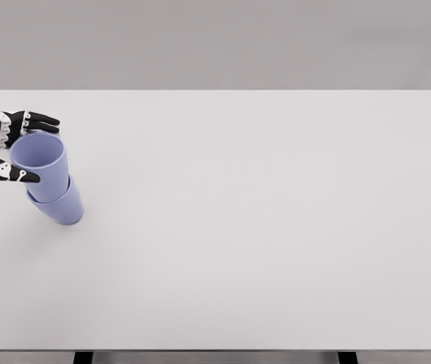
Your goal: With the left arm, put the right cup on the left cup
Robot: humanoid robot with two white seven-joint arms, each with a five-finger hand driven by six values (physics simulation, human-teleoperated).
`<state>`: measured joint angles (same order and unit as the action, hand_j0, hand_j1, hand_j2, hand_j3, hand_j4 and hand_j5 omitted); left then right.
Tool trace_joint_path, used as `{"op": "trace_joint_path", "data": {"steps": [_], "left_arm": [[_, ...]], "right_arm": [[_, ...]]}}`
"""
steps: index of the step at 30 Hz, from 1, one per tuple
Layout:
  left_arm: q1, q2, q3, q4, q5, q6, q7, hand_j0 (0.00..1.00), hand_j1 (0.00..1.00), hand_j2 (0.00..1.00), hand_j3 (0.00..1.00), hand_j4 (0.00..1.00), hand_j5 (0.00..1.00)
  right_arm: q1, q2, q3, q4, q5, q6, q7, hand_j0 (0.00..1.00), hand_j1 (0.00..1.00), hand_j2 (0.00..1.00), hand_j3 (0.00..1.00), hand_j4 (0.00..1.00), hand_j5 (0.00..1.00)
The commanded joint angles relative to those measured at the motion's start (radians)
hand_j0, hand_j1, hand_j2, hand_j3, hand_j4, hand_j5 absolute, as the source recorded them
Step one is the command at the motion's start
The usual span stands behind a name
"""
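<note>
We see left robot hand at far left of white worktop, arm entering from left edge. Its black fingers and thumb sit either side of upper cup, clamped on it near rim. Upper cup, pale blue-violet, open mouth up, sits nested in lower cup of same colour. Both lean slightly; lower cup rests on worktop. We see no right arm in view.
</note>
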<state>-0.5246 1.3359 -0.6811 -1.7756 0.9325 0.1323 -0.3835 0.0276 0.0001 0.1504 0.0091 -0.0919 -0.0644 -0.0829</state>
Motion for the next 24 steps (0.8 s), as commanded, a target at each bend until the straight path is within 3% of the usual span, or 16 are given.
{"op": "trace_joint_path", "data": {"steps": [1,12,16,24], "left_arm": [[-0.002,0.002,0.002,-0.001,0.002,0.000,0.000,0.90,0.90,0.90,0.90,0.90,0.90],[-0.002,0.003,0.002,-0.002,0.002,-0.014,0.000,0.93,0.93,0.93,0.93,0.93,0.93],[-0.002,0.008,0.008,-0.013,0.000,-0.022,0.000,1.00,1.00,1.00,1.00,1.00,1.00],[-0.003,0.020,0.049,-0.025,0.006,-0.128,-0.005,1.00,1.00,1.00,1.00,1.00,1.00]], "right_arm": [[0.000,0.000,0.000,0.000,0.000,0.000,0.000,1.00,1.00,1.00,1.00,1.00,1.00],[0.000,0.000,0.000,0.000,0.000,0.000,0.000,1.00,1.00,1.00,1.00,1.00,1.00],[0.000,0.000,0.000,0.000,0.000,0.000,0.000,1.00,1.00,1.00,1.00,1.00,1.00],[0.000,0.000,0.000,0.000,0.000,0.000,0.000,1.00,1.00,1.00,1.00,1.00,1.00]]}}
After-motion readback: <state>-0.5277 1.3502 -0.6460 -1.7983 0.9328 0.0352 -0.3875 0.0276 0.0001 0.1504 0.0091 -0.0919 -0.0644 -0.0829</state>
